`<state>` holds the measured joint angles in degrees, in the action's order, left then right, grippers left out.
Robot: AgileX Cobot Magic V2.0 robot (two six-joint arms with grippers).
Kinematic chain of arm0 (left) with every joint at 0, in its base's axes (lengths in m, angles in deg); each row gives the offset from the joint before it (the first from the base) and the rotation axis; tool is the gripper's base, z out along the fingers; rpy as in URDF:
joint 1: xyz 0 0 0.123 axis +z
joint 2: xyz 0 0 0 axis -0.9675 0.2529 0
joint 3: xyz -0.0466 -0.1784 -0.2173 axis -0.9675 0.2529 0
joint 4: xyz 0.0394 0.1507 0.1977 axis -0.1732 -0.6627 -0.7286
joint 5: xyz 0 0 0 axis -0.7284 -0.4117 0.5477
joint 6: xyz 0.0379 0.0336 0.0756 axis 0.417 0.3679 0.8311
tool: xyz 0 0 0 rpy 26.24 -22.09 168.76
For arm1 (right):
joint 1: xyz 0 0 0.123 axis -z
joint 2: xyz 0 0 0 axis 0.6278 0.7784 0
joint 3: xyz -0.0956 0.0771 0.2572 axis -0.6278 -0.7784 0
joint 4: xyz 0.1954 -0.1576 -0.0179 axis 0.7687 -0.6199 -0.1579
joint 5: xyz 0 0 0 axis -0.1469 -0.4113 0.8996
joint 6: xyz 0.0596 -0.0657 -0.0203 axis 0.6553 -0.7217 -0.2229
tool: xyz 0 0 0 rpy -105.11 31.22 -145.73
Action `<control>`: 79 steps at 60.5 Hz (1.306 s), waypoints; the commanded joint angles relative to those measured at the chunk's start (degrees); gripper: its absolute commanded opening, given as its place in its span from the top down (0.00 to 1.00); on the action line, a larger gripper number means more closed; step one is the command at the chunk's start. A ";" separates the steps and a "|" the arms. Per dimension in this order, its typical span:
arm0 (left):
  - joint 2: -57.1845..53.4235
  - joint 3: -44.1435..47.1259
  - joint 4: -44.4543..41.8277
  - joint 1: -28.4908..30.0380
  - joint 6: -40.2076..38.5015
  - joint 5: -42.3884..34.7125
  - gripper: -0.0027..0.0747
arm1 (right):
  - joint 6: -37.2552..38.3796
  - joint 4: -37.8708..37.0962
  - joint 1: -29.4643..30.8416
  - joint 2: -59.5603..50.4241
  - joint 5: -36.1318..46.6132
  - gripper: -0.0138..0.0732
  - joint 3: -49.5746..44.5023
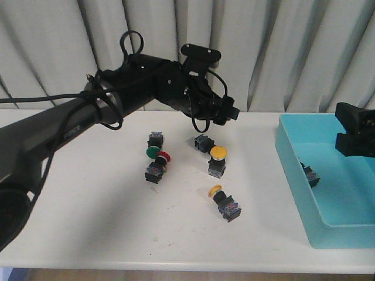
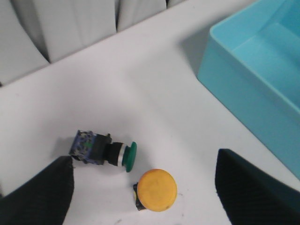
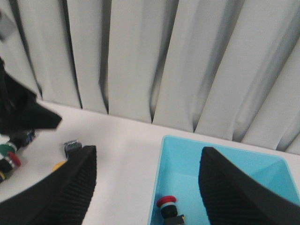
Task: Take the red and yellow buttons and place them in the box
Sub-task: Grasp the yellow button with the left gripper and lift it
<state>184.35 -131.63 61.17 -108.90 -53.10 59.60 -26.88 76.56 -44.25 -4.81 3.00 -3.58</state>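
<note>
My left gripper (image 1: 227, 111) is open and empty, hovering above an upright yellow button (image 1: 218, 154). In the left wrist view that yellow cap (image 2: 157, 190) lies between the fingers (image 2: 40, 192). A second yellow button (image 1: 217, 190) lies on its side nearer the front. A red button (image 1: 163, 156) lies next to a green one (image 1: 153, 152). The turquoise box (image 1: 293, 153) stands at the right with one red button (image 1: 310, 174) inside, also seen in the right wrist view (image 3: 166, 202). My right gripper (image 1: 353, 139) is open and empty above the box (image 3: 197, 161).
Another green-capped button (image 2: 104, 150) lies on its side just behind the upright yellow one, near my left finger. Grey curtains hang behind the white table (image 1: 105, 205). The left arm's cables loop above the table's back middle.
</note>
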 commanded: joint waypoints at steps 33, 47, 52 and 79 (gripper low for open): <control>6.80 -2.99 4.72 -2.19 5.68 -6.03 0.21 | -0.03 3.84 -0.09 -1.00 7.03 0.30 0.83; 7.70 -2.95 4.66 -2.26 5.62 -5.54 0.21 | -0.03 4.84 -0.09 -1.00 6.90 0.30 0.83; 8.17 -2.95 4.71 -2.26 5.57 -5.28 0.22 | -0.03 4.84 -0.09 -1.00 6.90 0.30 0.83; 9.55 -3.81 4.85 -2.26 5.56 -6.02 0.80 | -0.14 4.84 -0.09 -1.00 6.51 0.30 0.83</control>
<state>198.16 -132.89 64.96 -110.69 -47.44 56.73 -26.88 81.31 -44.25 -5.05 5.73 -4.35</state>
